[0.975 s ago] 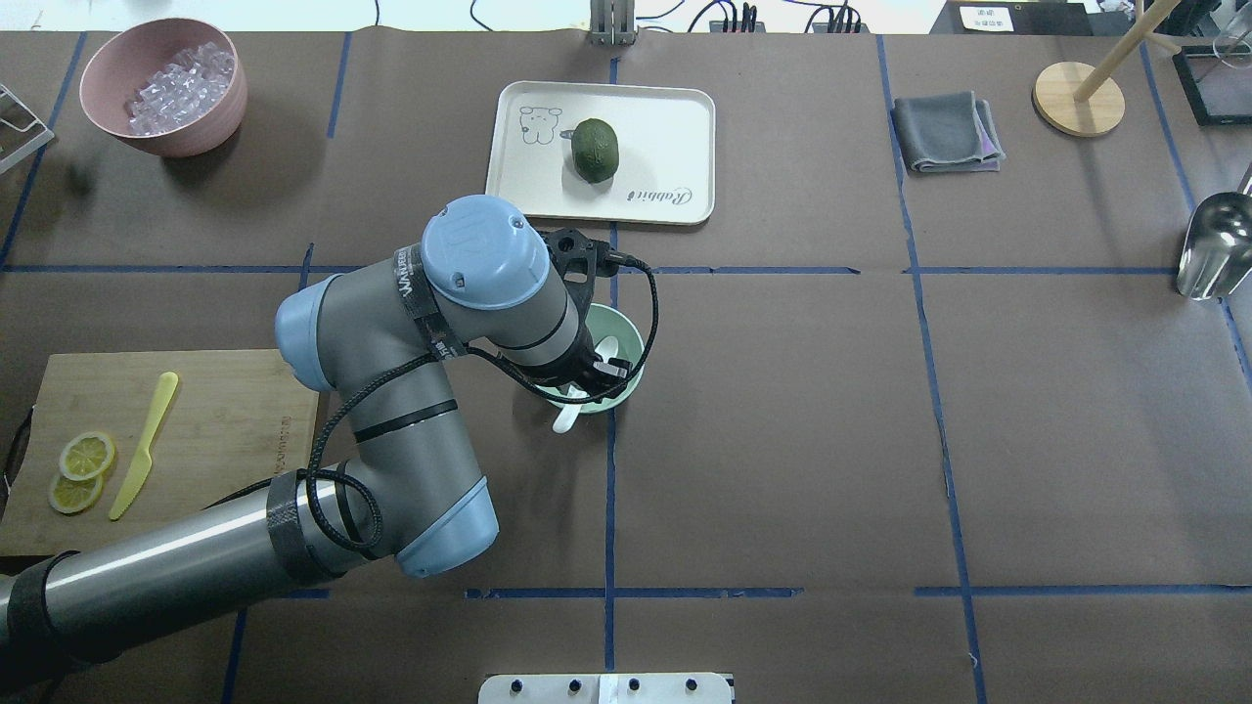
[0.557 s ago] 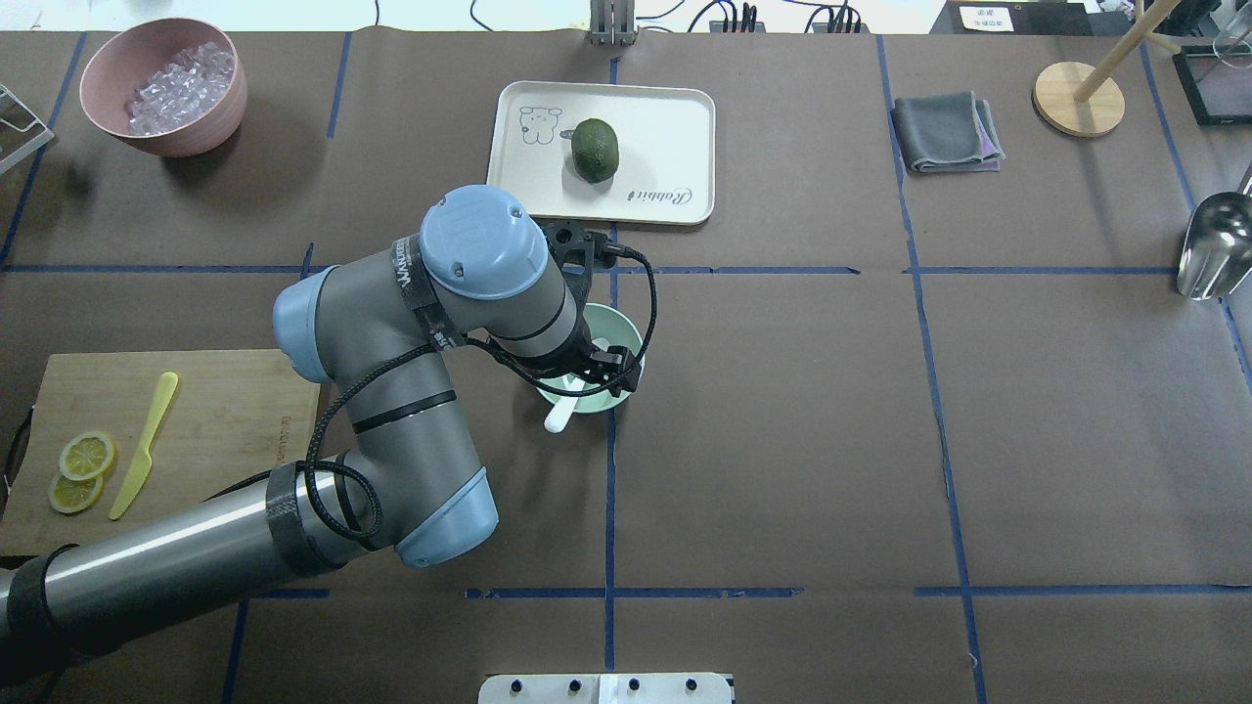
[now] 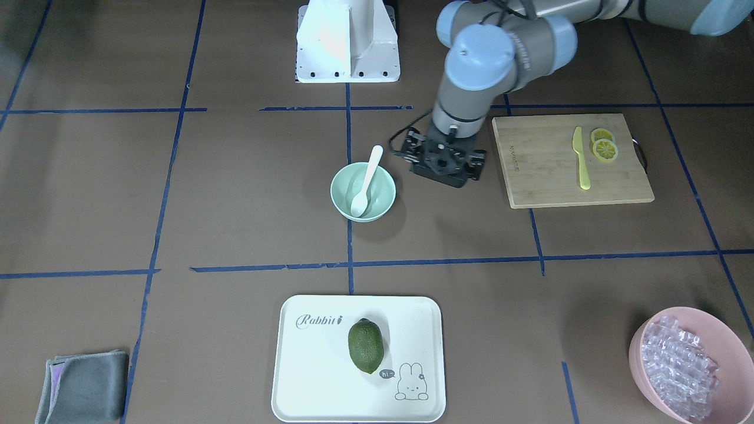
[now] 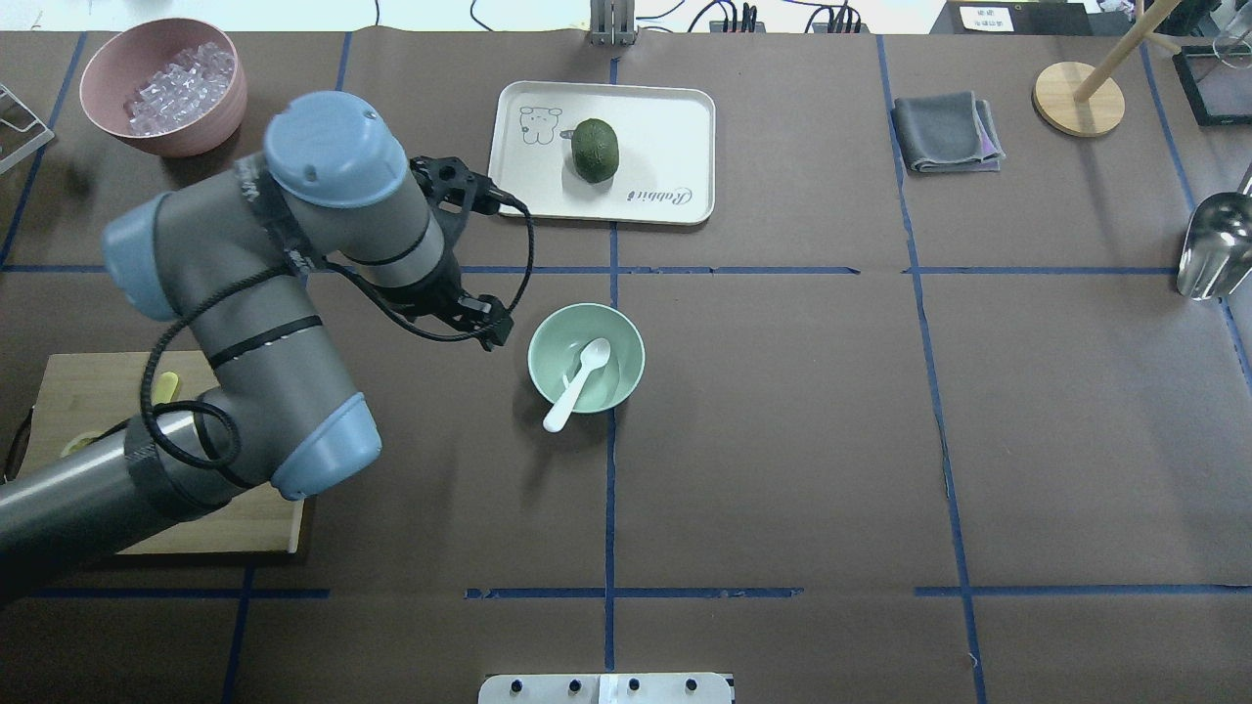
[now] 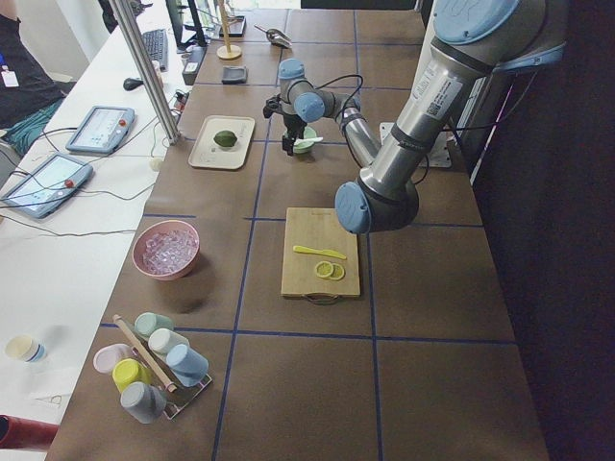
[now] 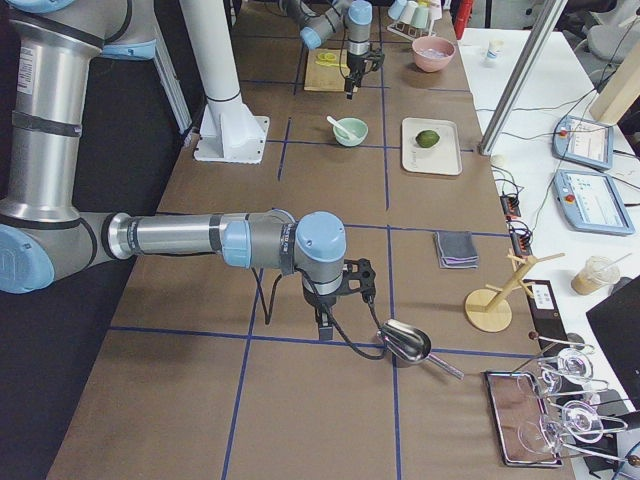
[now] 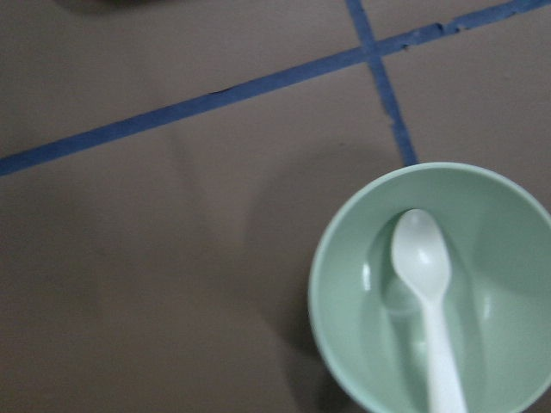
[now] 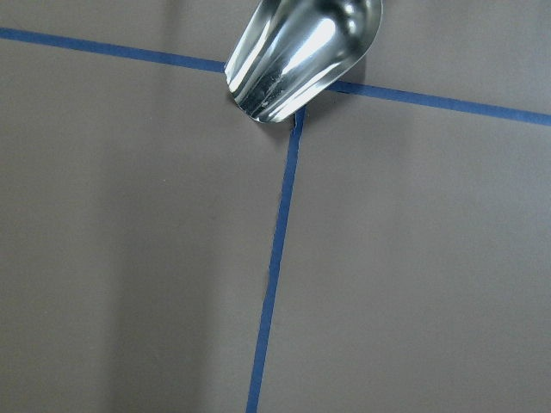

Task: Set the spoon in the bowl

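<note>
We find the white spoon [image 4: 579, 379] resting with its scoop inside the mint-green bowl [image 4: 562, 337] and its handle overhanging the rim, the left hand [image 3: 446, 160] beside it, not holding it, wide open; we advise retreating clear of that handle.

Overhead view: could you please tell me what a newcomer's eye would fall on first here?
The white spoon lies in the mint-green bowl at the table's middle, its handle sticking out over the rim on the robot's side. Next comes the big grey and blue left arm, just left of the bowl and not touching it. Then the green fruit on the white tray at the far edge.
</note>
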You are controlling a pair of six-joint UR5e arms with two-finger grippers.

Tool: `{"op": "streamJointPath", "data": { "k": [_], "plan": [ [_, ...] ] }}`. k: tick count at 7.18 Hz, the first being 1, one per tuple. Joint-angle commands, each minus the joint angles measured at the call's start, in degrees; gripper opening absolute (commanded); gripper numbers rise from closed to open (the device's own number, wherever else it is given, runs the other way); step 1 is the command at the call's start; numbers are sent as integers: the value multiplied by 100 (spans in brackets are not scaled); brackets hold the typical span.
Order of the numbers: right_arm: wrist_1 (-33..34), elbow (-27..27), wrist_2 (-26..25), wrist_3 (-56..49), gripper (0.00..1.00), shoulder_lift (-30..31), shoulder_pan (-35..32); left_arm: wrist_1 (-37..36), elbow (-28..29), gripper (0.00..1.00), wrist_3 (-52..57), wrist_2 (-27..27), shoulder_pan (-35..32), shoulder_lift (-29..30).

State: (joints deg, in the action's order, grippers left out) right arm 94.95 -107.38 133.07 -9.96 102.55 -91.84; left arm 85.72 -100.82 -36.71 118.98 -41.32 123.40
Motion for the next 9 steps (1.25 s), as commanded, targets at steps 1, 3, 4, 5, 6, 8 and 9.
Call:
{"op": "streamJointPath", "data": {
  "k": [1,3,4,5,6,8,9],
  "plan": [
    [-3,-2,17,3,99,19,0,-99,-262,99,1293,827,-1215,-910],
    [-3,6,-1,3,99,19,0,-108,-176,100,2431,907,-2383,-1597],
    [-3,-2,17,20,99,19,0,-125,77,100,3276,1238,-3112,-1835],
    [-3,6,17,38,99,11,0,-47,480,100,3406,1824,-3876,-2115],
    [6,15,-1,47,99,10,9,-46,658,100,3747,2048,-4345,-2344],
    [6,51,8,47,99,-7,9,903,981,100,3934,1997,-4630,-3651],
    [-3,51,8,56,99,-7,9,1669,1081,100,3848,1954,-4640,-3700]
  ]
}}
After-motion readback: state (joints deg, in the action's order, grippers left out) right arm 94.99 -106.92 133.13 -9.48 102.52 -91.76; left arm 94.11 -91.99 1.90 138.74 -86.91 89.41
